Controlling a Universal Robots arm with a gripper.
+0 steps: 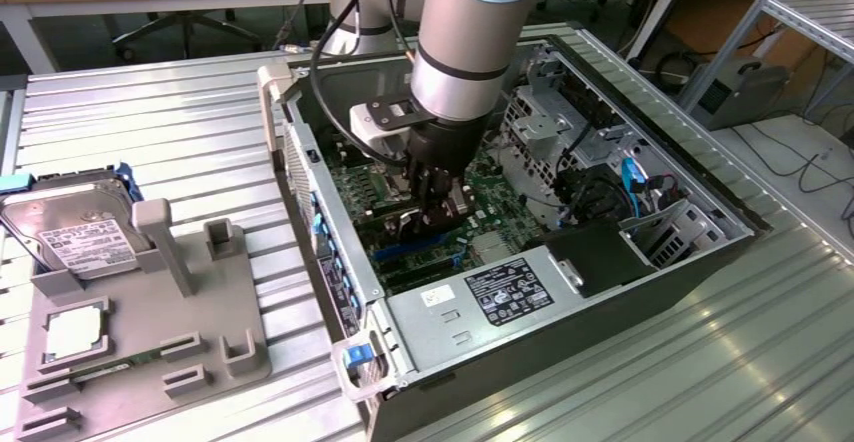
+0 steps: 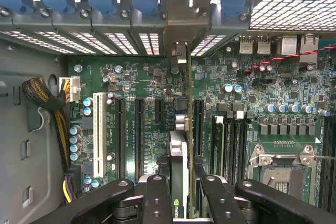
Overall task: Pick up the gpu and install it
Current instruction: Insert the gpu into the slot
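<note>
The arm (image 1: 461, 42) is reaching down into the open case (image 1: 310, 177) at the centre of the exterior view, and the jaws are clamping the gpu (image 2: 178, 156) from both sides, carrying it on edge just above the motherboard (image 2: 131, 77). In the wrist view the card is running straight along the board between the black slots (image 2: 139, 129) and the memory slots (image 2: 218, 140), with its bracket end (image 2: 181, 51) sitting up against the vented rear openings. Whether the edge is already touching a slot, I cannot tell. Here is where it is looking risky: if the card is sitting even slightly off the slot line, a downward push is going to land its edge on the slot wall and flex the board. The bracket is also crowding the rear frame, so it could be snagging there and tipping the card. A tilt in the grip would seat one end first. And the jaws are gripping a thin card, so a hard push could be making it slide in the hold.
</note>
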